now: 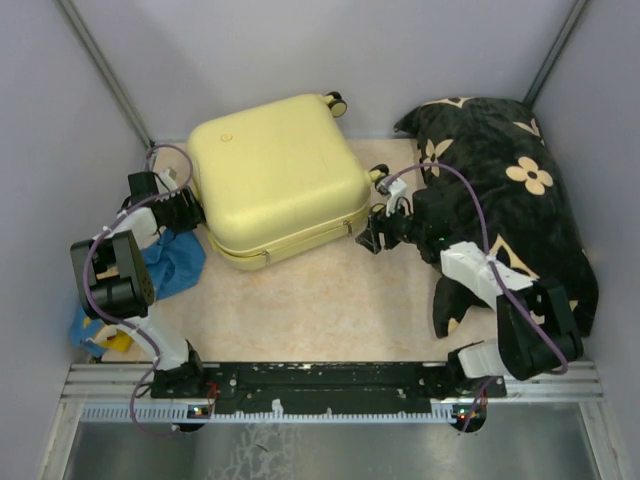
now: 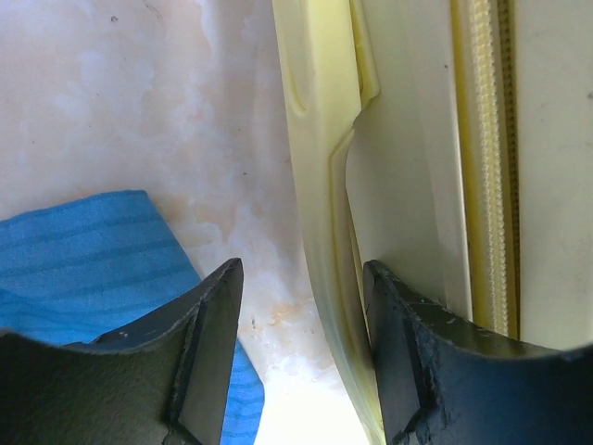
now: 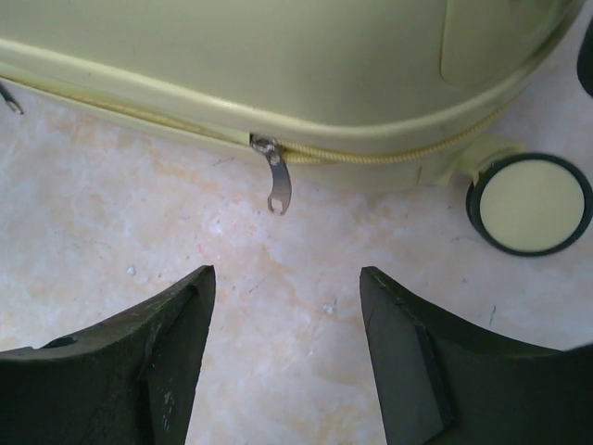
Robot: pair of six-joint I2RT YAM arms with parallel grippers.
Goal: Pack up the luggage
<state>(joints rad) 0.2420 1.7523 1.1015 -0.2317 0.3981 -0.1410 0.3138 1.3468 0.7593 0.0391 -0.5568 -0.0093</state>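
Observation:
The luggage (image 1: 275, 175), a pale yellow hard-shell suitcase, lies shut in the middle of the table with its wheels toward the back right. My left gripper (image 1: 190, 210) is at its left side. In the left wrist view that gripper (image 2: 303, 269) is open, and a raised yellow strip (image 2: 320, 139) of the luggage (image 2: 408, 139) runs between the fingers, close against the right one. My right gripper (image 1: 378, 232) is at the luggage's near right corner. It (image 3: 287, 271) stands open over bare table, a little short of the metal zipper pull (image 3: 275, 181) on the closed zipper.
A big black cloth with beige flowers (image 1: 510, 190) is heaped along the right side, under the right arm. A blue cloth (image 1: 170, 262) lies just left of the luggage, with a yellow item (image 1: 115, 342) near the left arm's base. A suitcase wheel (image 3: 528, 204) sits right of the zipper pull.

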